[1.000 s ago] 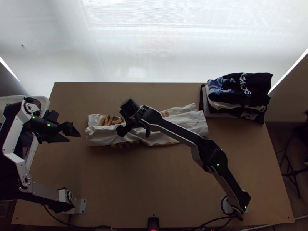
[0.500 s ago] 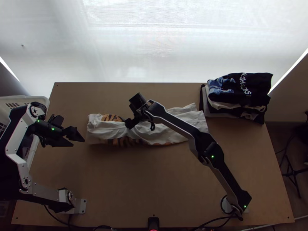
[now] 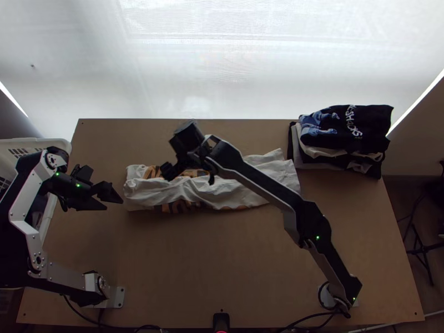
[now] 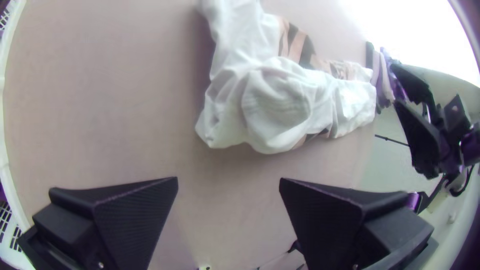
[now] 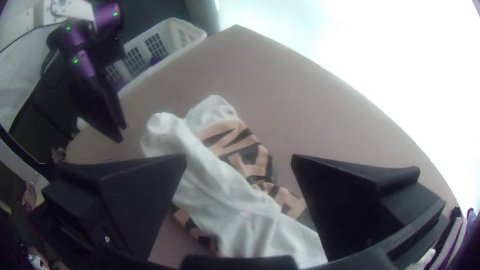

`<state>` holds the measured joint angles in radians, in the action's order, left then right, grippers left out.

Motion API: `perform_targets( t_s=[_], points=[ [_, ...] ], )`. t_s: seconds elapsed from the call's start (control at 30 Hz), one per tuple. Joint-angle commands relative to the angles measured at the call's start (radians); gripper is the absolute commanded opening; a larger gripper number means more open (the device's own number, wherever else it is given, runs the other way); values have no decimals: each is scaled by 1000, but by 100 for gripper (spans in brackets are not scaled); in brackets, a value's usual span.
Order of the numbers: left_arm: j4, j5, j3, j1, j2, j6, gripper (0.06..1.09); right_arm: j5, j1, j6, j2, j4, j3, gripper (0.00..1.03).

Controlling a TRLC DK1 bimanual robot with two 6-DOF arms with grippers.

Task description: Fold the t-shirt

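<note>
Top view shows your t-shirt (image 3: 183,191) as a narrow, rumpled strip along the surface (image 3: 194,261). Your right end effector (image 5: 239,159) angles over it, open and empty; gripping only the top layer could pull the folds loose. Your left end effector (image 4: 228,180), also spread wide, points towards one end.

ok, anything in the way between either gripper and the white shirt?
Nothing visible. Right gripper hangs open over the t-shirt; left gripper is open just off its left end, no object between. The stack of folded clothes sits at the table's far right, outside both gaps.
</note>
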<state>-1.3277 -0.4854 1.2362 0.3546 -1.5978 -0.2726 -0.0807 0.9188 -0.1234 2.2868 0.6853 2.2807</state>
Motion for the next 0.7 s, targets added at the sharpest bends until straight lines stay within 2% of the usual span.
perform_targets(
  t_s=[0.0,0.1,0.17,0.37,0.67],
  points=[
    [108,-2,2,-54,62,10,104,-36,66,25,-3,11,28,98],
    [217,67,11,-166,85,58,104,-36,41,19,-46,25,-23,98],
    [217,97,49,-249,71,70,104,-36,2,-5,-102,60,-66,98],
    [211,103,109,-431,36,101,104,-44,-166,-25,-345,65,-313,98],
    [239,103,143,-459,-68,116,104,-45,-328,-25,-599,42,-596,98]
  ],
)
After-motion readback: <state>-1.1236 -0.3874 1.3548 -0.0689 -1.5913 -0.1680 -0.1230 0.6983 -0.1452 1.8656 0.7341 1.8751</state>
